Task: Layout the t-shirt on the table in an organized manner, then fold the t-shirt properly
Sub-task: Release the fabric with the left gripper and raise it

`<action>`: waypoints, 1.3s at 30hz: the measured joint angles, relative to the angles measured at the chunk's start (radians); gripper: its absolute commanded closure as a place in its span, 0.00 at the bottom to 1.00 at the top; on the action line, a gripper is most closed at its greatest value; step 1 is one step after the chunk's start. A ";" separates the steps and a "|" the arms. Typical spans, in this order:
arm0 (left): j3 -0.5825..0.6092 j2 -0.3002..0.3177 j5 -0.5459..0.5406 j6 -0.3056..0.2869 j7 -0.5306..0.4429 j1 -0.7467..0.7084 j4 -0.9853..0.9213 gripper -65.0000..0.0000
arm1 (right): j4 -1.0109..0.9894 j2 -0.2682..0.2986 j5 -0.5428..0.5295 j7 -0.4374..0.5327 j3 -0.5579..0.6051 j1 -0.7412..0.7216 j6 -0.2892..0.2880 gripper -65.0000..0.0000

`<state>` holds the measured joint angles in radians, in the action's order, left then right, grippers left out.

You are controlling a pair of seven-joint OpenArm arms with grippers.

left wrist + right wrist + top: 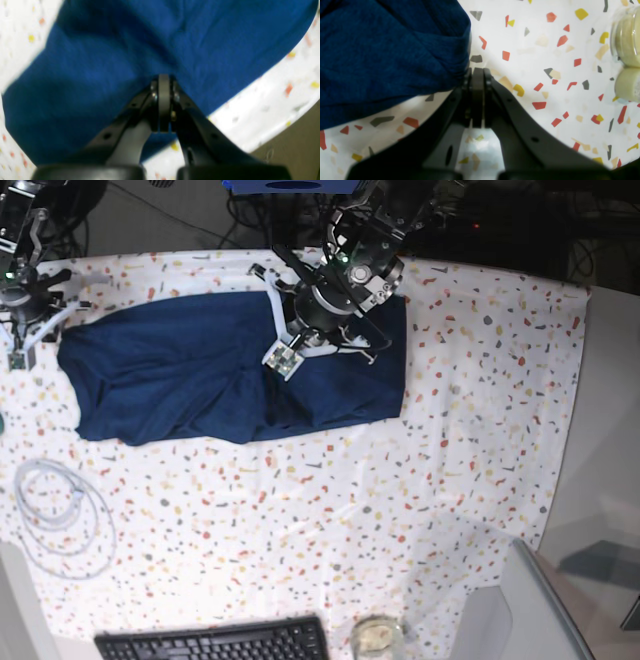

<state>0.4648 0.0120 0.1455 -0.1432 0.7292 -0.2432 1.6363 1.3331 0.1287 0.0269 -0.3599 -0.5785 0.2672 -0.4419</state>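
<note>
Nearest the base camera: a black keyboard (215,642) at the front edge of the wide table in its white cloth speckled red, orange, yellow and grey (400,480), with a small clear jar of pale stuff (375,636) just to the keyboard's right and a coil of thin white cable (55,515) further back on the left.

Beyond the cable, toward the back of the table: the large plain dark navy-blue soft-fabric t-shirt (200,375), spread as a rumpled rough rectangle, long axis running left to right across the base view, creased down the middle. Which end is collar and which is hem: cannot tell.

Over the t-shirt's right half in the base view: the left gripper (282,360), fingers pressed together over the fabric; in the left wrist view (163,80) blue cloth spread beneath the tips and filling most of the picture, blurred.

At the t-shirt's far left corner in the base view: the right gripper (20,358), tiny there. Shown better in the right wrist view (478,72): fingers pressed together, the t-shirt's edge bunched against their left side; whether cloth is actually pinched, cannot tell. Also only in that wrist view: two pale round containers (626,60) at the right edge, well apart from the t-shirt.
</note>
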 measured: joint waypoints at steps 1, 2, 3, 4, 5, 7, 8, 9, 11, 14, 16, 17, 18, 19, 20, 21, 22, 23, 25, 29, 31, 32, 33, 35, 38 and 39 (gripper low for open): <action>0.021 0.006 0.004 0.004 0.010 -0.003 0.000 1.00 | 0.000 0.000 0.000 0.001 0.000 0.000 0.000 1.00; 0.043 0.008 0.003 0.005 0.008 -0.003 0.000 1.00 | 0.000 0.000 0.000 0.000 0.000 0.001 0.000 1.00; 0.057 0.005 0.002 0.004 0.006 -0.001 0.001 1.00 | 0.000 0.000 0.000 0.000 0.000 0.002 0.000 1.00; 0.065 0.002 -0.005 -0.005 -0.001 0.002 0.007 1.00 | 0.000 0.000 0.000 0.001 0.000 0.002 0.000 1.00; 0.059 -0.003 -0.015 -0.012 -0.003 0.001 0.020 1.00 | 0.000 0.000 0.000 0.000 0.000 0.002 0.000 1.00; 0.026 -0.008 -0.016 -0.011 -0.007 0.000 0.051 1.00 | 0.000 0.000 0.000 0.000 0.000 0.003 0.000 1.00; 0.000 -0.006 -0.015 -0.011 -0.006 0.002 0.065 1.00 | 0.000 0.000 0.000 0.000 0.000 0.002 0.000 1.00; -0.035 -0.005 -0.014 -0.010 -0.007 0.008 0.074 1.00 | 0.000 0.000 0.000 0.000 0.000 0.002 0.000 1.00; -0.093 0.000 0.005 0.007 -0.003 0.025 0.074 1.00 | 0.000 0.000 0.000 0.000 0.000 0.002 0.000 1.00; -0.108 0.005 0.006 0.008 0.003 0.087 0.059 1.00 | 0.000 0.001 0.000 0.000 0.000 0.002 0.000 1.00; -0.103 -0.011 0.002 0.003 -0.009 0.124 0.032 1.00 | 0.000 0.000 0.000 0.000 0.000 0.002 0.000 1.00; -0.103 -0.024 0.000 0.002 -0.013 0.136 0.010 1.00 | 0.000 0.000 0.000 0.000 0.000 0.002 0.000 1.00; -0.103 -0.041 0.000 0.002 -0.011 0.145 -0.020 1.00 | 0.000 0.000 0.000 0.002 0.000 0.002 0.000 1.00; -0.103 -0.058 0.001 0.002 -0.007 0.153 -0.055 1.00 | 0.001 0.000 0.000 0.000 0.000 0.002 0.000 1.00; -0.103 -0.069 0.000 0.002 -0.004 0.158 -0.087 1.00 | 0.001 0.000 0.000 0.000 0.000 0.002 0.000 1.00; -0.103 -0.084 0.000 0.002 -0.005 0.166 -0.121 1.00 | 0.001 -0.001 0.000 0.000 0.000 0.002 0.000 1.00; -0.104 -0.101 0.000 0.002 -0.004 0.177 -0.158 1.00 | 0.010 -0.003 0.001 -0.003 0.000 0.002 0.000 1.00; -0.103 -0.114 0.001 0.002 -0.007 0.184 -0.191 1.00 | 0.028 -0.006 0.002 -0.007 0.000 0.006 0.000 1.00; -0.103 -0.128 -0.004 0.001 -0.008 0.202 -0.230 1.00 | 0.089 -0.011 -0.041 -0.006 0.000 0.014 0.000 1.00; -0.117 -0.117 -0.004 -0.002 -0.005 0.177 -0.152 1.00 | 0.162 -0.002 -0.200 0.002 0.000 0.016 0.000 0.99; -0.142 -0.082 -0.010 -0.003 -0.015 0.127 -0.035 1.00 | 0.166 0.002 -0.284 -0.004 0.000 0.010 0.000 0.98; -0.164 -0.067 -0.018 -0.011 -0.018 0.101 0.016 1.00 | 0.165 0.002 -0.310 -0.013 -0.001 0.002 0.000 0.97; -0.194 -0.054 -0.016 -0.011 -0.021 0.069 0.063 1.00 | 0.166 0.001 -0.340 -0.018 -0.002 -0.004 0.001 0.93; -0.280 -0.010 -0.011 -0.005 -0.021 0.000 0.139 1.00 | 0.166 0.000 -0.387 -0.061 0.002 -0.034 0.002 0.77; -0.439 0.058 -0.009 -0.008 -0.029 -0.096 0.178 1.00 | 0.166 0.000 -0.433 -0.156 0.000 -0.096 0.001 0.46; -0.486 0.079 -0.001 -0.003 -0.058 -0.122 0.176 1.00 | 0.166 0.000 -0.462 -0.177 0.001 -0.112 0.002 0.38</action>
<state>-0.0216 0.0910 0.1444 -0.1467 0.6708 -0.3656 1.8126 1.4986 0.1291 -0.4355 -0.5369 -0.5777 0.1555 -0.4404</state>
